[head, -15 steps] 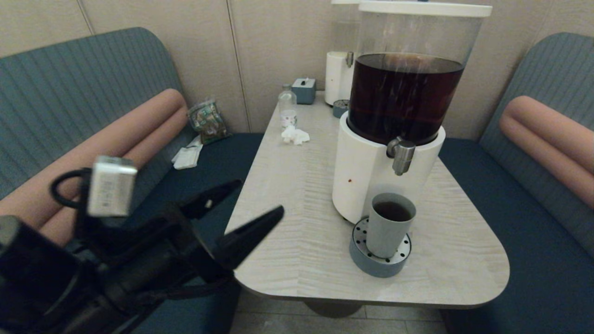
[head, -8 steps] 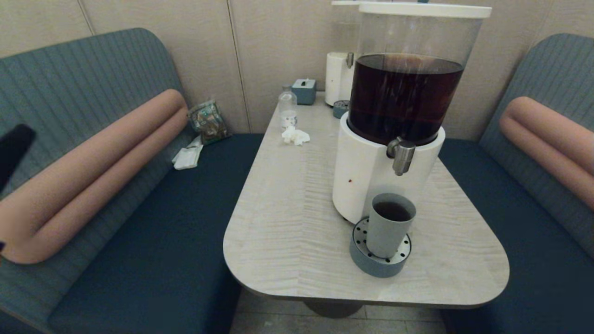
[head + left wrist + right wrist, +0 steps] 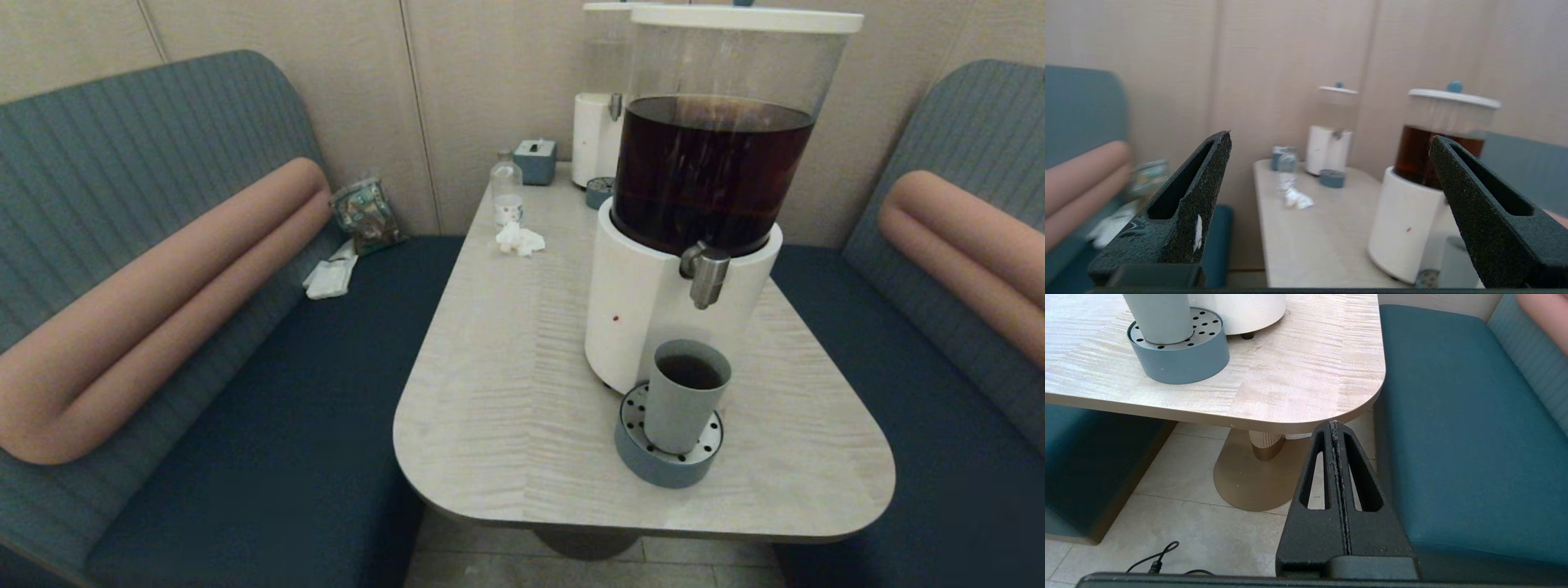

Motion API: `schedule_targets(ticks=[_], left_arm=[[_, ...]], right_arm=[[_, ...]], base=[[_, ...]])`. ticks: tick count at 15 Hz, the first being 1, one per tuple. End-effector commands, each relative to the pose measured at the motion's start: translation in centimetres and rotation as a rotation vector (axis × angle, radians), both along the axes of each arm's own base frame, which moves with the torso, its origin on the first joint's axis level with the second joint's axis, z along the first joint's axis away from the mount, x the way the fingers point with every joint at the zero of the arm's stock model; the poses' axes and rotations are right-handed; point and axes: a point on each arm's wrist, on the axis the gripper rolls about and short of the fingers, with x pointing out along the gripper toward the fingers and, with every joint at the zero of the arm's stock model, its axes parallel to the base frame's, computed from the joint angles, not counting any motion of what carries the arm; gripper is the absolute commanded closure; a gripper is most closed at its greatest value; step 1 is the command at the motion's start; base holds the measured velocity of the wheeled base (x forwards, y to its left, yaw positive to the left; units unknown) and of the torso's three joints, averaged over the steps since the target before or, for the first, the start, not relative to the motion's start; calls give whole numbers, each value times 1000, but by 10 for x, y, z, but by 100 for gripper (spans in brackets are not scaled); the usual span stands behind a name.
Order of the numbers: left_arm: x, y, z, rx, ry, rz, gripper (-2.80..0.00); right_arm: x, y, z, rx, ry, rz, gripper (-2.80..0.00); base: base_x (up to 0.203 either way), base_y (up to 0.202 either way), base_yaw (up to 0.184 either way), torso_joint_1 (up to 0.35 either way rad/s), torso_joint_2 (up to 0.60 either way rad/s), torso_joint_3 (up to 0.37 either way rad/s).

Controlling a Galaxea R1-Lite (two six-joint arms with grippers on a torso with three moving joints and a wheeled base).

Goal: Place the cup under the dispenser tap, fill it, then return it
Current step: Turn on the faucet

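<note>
The grey-blue cup [image 3: 684, 400] stands upright on the round drip tray [image 3: 665, 469], directly below the steel dispenser tap [image 3: 706, 279] of the big dispenser [image 3: 718, 171]. Dark liquid shows inside the cup. Neither gripper appears in the head view. My left gripper [image 3: 1329, 138] is open and empty, held off the table's left side and facing the dispenser; its finger partly hides the cup [image 3: 1453, 261]. My right gripper [image 3: 1334, 422] is shut on nothing, low beside the table's near right corner, apart from the cup [image 3: 1159, 318] and tray [image 3: 1180, 359].
A slimmer white dispenser [image 3: 596, 139], a blue-grey box [image 3: 535, 159], a small bottle [image 3: 506, 192] and a crumpled tissue [image 3: 520, 238] sit at the table's far end. Teal benches [image 3: 269, 392] flank the table [image 3: 506, 392]; its pedestal [image 3: 1249, 477] stands on tiled floor.
The left arm, open at the head view's lower left a second ago, has pulled back leftward and left that view. Cup, tray and dispenser have not moved.
</note>
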Motion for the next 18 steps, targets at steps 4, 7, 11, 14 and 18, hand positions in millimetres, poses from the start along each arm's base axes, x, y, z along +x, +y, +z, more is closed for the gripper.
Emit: schedule_targets(ticks=[4, 7, 11, 14, 18], left_arm=[[-34, -1, -32, 17, -23, 13, 0], [-37, -2, -36, 70, 11, -8, 0], [-28, -2, -49, 87, 136, -4, 0], [-12, -2, -84, 148, 366, 23, 0], [0, -1, -117, 247, 529, 100, 0]], right_arm=[[0, 0, 0, 0, 0, 1, 0], [0, 0, 0, 0, 0, 1, 0], [0, 0, 0, 0, 0, 1, 0], [0, 0, 0, 0, 0, 1, 0], [0, 0, 0, 0, 0, 1, 0]], base=[[0, 0, 0, 0, 0, 0], [0, 0, 0, 0, 0, 0], [0, 0, 0, 0, 0, 0], [0, 0, 0, 0, 0, 0], [0, 0, 0, 0, 0, 0]])
